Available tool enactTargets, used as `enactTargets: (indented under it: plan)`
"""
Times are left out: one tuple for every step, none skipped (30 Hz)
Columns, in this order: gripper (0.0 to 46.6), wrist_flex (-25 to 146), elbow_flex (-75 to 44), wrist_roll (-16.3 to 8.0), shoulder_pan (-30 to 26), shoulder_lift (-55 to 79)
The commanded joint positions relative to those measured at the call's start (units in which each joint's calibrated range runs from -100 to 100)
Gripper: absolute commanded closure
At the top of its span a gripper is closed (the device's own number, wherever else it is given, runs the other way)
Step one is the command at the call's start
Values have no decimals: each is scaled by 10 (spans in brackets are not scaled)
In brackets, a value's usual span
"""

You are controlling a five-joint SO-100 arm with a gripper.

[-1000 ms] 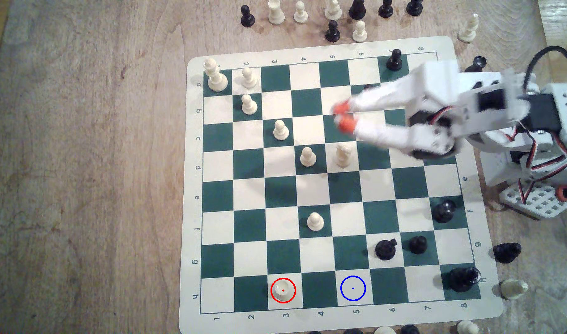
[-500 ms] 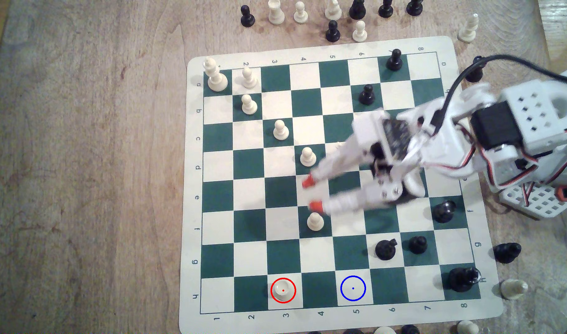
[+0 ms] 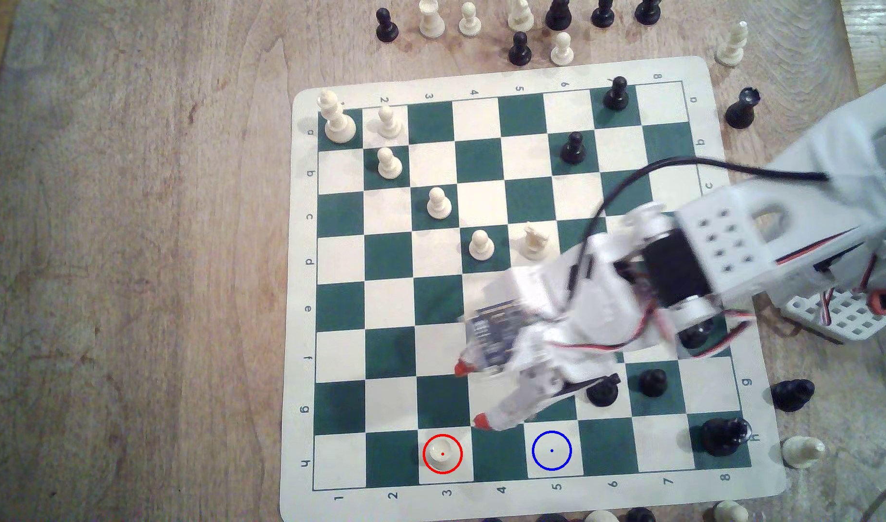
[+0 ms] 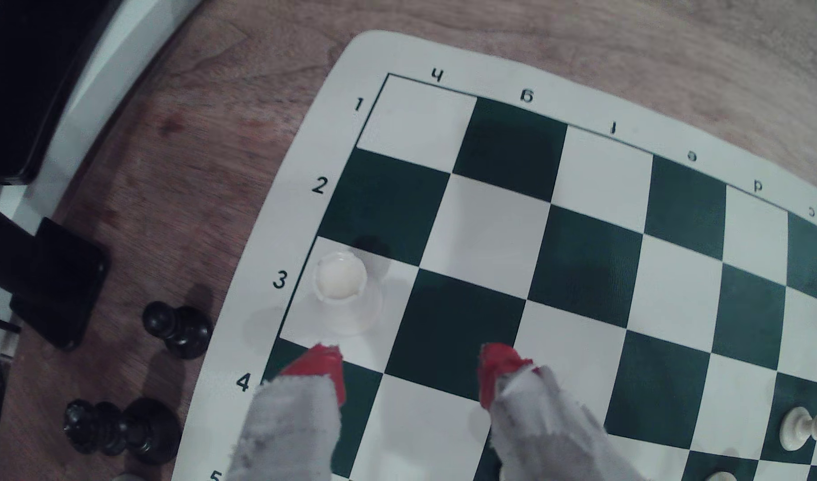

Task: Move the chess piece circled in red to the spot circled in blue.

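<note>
The gripper [image 3: 472,394] is spread, empty, near the rook [image 3: 442,453]. Light, rigid, probably slick plastic; best pinched below its rim.

White arm [image 3: 732,241] reaching in from three o'clock, wrist angled toward seven o'clock, red-tipped fingers [image 3: 463,368] spread apart, holding nothing

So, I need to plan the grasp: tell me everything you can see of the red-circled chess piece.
The chess piece is small and cream-white, looking like smooth plastic, with a wide round base and a flat, rimmed round top. It stands upright on a cream square in the board's edge row h, column 3, inside the red ring, roughly centred on the square. Only the board touches it. The open gripper is close by but apart from it, its red fingertips short of the piece.
</note>
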Motion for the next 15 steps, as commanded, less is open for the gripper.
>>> enactTargets:
  plan:
    - [300, 64, -158, -7, -11, 74]
    - [301, 70, -172, -9, -12, 86]
    - [303, 74, -187, -11, -12, 98]
    - [308, 81, -203, -12, -13, 110]
    - [312, 88, -217, -13, -15, 120]
    - [315, 93, -227, -13, -15, 126]
    - [318, 98, -235, -14, -16, 131]
    - [318, 99, -238, -14, -17, 134]
    - [319, 103, -244, -14, -20, 139]
    - [319, 104, -246, -14, -21, 143]
    - [319, 106, -248, -15, -22, 146]
    - [319, 109, -252, -16, -24, 150]
    - [319, 110, -260, -18, -27, 159]
    - [319, 113, -267, -19, -29, 165]
    - [319, 115, -276, -20, -31, 171]
